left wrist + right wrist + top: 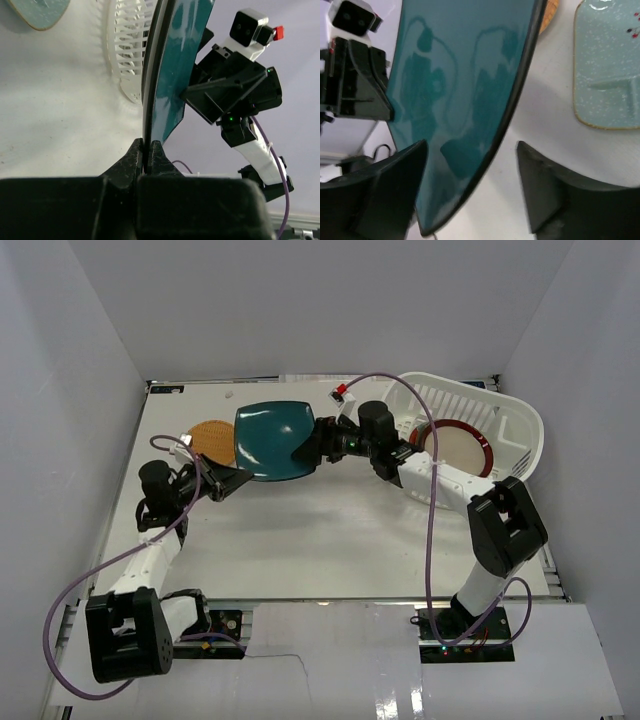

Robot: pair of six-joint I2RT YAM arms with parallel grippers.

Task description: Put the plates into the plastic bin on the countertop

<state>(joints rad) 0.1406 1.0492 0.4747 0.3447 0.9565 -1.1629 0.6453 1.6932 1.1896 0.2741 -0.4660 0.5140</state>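
Note:
The dark teal squarish plate (pixel 272 438) is held tilted above the countertop (pixel 330 530). My left gripper (pixel 232 478) is shut on its lower left rim, the rim pinched between both fingers in the left wrist view (pixel 147 150). My right gripper (pixel 310 448) is open, with its fingers on either side of the plate's right edge (pixel 465 90) and not touching it. The orange woven-look plate (pixel 213 439) lies to the left of the teal one. The mint plate (pixel 607 70) lies flat on the counter. The red-rimmed cream plate (pixel 458 448) lies in the white plastic bin (pixel 500 415).
The bin stands at the back right, and its slotted wall shows in the left wrist view (pixel 125 55). White walls close in the counter on three sides. A purple cable loops over the right arm (pixel 430 490).

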